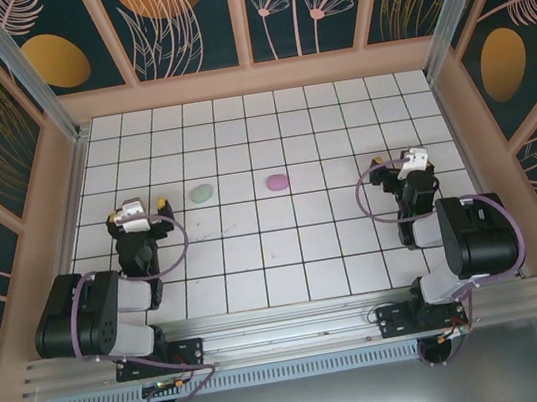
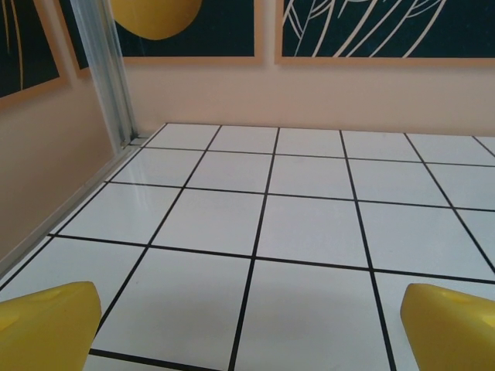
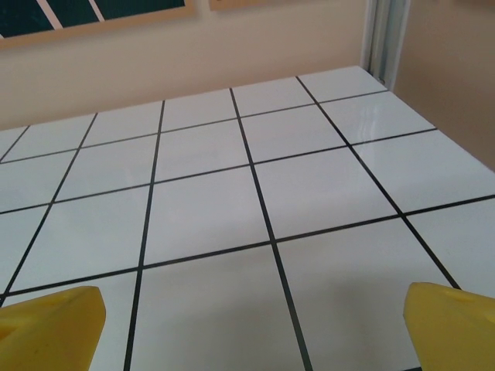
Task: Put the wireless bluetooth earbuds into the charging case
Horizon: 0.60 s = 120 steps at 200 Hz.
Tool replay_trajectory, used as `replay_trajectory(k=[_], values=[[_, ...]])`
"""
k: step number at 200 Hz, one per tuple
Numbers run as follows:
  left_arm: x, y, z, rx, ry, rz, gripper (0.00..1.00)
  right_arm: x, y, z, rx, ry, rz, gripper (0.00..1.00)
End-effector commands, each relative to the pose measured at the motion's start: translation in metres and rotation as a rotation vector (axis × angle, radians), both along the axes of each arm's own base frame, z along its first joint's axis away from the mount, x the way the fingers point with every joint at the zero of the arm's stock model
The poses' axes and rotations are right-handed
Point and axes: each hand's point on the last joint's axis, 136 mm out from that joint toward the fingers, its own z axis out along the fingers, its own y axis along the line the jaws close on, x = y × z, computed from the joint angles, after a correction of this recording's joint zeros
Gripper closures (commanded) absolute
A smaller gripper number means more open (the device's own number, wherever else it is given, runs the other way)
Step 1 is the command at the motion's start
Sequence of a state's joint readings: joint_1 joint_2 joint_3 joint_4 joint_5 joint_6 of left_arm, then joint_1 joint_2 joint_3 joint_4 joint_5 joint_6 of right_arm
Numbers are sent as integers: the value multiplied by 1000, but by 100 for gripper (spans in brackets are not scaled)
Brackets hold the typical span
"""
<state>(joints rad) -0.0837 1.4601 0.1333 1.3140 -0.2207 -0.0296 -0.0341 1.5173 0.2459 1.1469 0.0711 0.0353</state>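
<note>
The left gripper [image 2: 247, 332] and right gripper [image 3: 251, 328] stand wide open, empty; the green case [image 1: 203, 193] and pink case [image 1: 277, 181] lie apart between them.

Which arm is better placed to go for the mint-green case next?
Left. The open left gripper sits much nearer the mint-green case, with nothing between them. The right gripper, also open, is farther off, beyond the purple-pink case.
</note>
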Motion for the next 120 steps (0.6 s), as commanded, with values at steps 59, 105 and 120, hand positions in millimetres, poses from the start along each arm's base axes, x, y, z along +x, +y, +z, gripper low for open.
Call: replay_trajectory(k=[59, 105, 120], values=[[14, 9, 12, -9, -49, 52, 1, 2, 5, 14, 6, -64, 24, 1], [14, 9, 13, -10, -52, 53, 1, 4, 11, 14, -7, -61, 47, 1], [15, 9, 12, -11, -49, 51, 1, 5, 14, 11, -6, -53, 81, 1]])
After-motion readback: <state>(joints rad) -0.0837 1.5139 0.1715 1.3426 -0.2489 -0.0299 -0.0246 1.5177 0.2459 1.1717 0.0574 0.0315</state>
